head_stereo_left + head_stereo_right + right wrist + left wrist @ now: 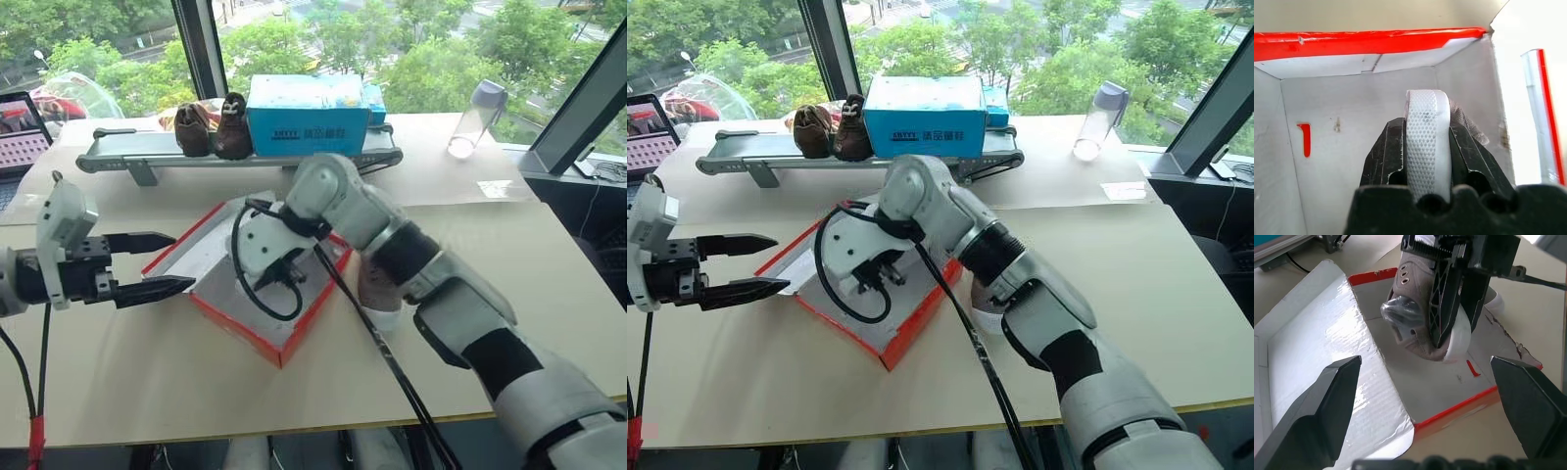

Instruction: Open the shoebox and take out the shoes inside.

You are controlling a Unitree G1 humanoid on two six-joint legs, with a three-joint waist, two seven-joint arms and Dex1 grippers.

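The red shoebox (245, 338) lies open in the middle of the table, its white-lined lid (1312, 362) folded out toward my left gripper. My right gripper (1422, 129) hangs over the box's inside, shut on the white sole of a grey-taupe shoe (1415, 318), which is lifted clear of the box floor. A second grey shoe (372, 284) lies on the table just beyond the box's right side, partly hidden by my right arm. My left gripper (181, 261) is open and empty, level, just left of the lid.
At the back, a grey rail (118, 152) carries a blue box (309, 116) and dark brown fuzzy shoes (214, 127). A clear bottle (477, 117) stands back right, a tablet (22, 127) far left. A black cable (250, 294) loops over the box.
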